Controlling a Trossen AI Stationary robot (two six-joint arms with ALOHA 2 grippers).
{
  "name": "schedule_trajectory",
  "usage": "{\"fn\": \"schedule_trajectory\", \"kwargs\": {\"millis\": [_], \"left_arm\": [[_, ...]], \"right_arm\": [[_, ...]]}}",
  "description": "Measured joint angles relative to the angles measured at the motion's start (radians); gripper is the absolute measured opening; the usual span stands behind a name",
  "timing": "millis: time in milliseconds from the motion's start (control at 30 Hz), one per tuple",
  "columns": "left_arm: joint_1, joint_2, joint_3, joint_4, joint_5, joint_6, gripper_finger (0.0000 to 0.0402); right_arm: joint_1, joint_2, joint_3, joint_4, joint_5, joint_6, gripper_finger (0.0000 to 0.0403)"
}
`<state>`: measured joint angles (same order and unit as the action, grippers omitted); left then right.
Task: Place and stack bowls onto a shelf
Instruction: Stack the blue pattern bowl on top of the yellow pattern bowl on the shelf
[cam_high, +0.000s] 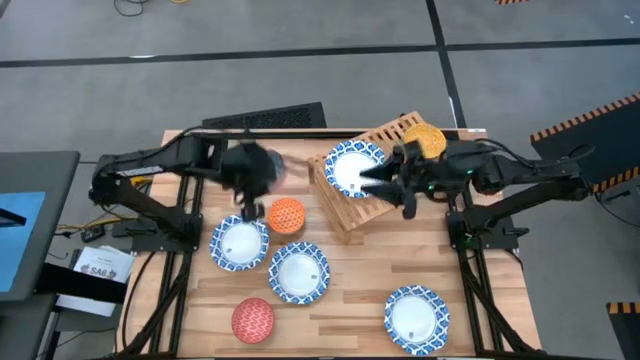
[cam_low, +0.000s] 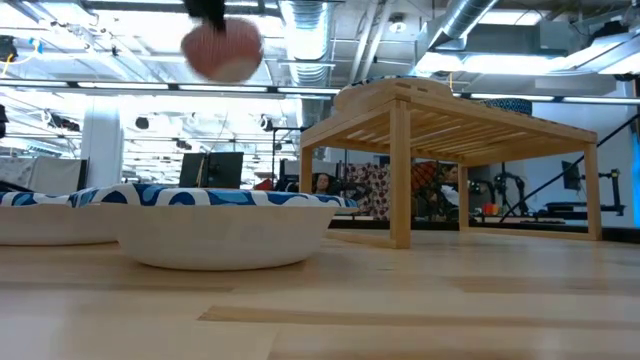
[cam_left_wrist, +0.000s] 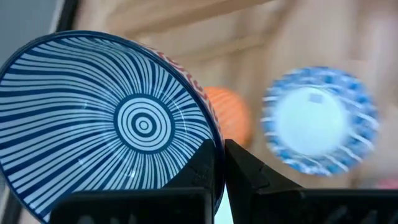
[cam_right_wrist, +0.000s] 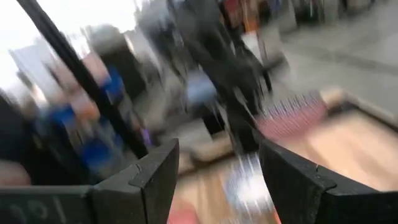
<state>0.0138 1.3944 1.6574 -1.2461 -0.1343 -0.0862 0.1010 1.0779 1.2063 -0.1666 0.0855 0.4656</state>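
My left gripper (cam_left_wrist: 222, 165) is shut on a small bowl (cam_left_wrist: 106, 118) that is red outside and blue-striped inside. It shows high over the table in the low view (cam_low: 222, 48) and blurred in the high view (cam_high: 280, 172). My right gripper (cam_high: 378, 180) is open, with nothing between its fingers (cam_right_wrist: 217, 180). It hovers over the wooden shelf (cam_high: 385, 205), beside a blue-and-white bowl (cam_high: 350, 165) that rests on the slats. A yellow bowl (cam_high: 425, 138) sits at the shelf's far end. My left gripper pinches the red bowl's rim (cam_left_wrist: 214, 134), with one finger (cam_left_wrist: 202, 168) inside the bowl and the other finger (cam_left_wrist: 249, 177) outside. The bowl is lifted clear and hangs below the gripper (cam_low: 205, 10), its striped inside facing the wrist.
An orange bowl (cam_high: 287, 215), a red bowl (cam_high: 253, 319) and three blue-and-white bowls (cam_high: 240, 243), (cam_high: 298, 271), (cam_high: 416, 317) stand on the wooden tabletop (cam_high: 350, 290). In the low view the nearest blue-and-white bowl (cam_low: 225, 225) fills the foreground left of the shelf (cam_low: 450, 120).
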Motion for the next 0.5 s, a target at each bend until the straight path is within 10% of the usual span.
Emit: {"fn": "schedule_trajectory", "kwargs": {"millis": [500], "left_arm": [[-0.468,0.389,0.219,-0.045,-0.433,0.187,0.0]], "right_arm": [[0.021,0.288,0.296,-0.526,-0.197,0.166,0.0249]]}}
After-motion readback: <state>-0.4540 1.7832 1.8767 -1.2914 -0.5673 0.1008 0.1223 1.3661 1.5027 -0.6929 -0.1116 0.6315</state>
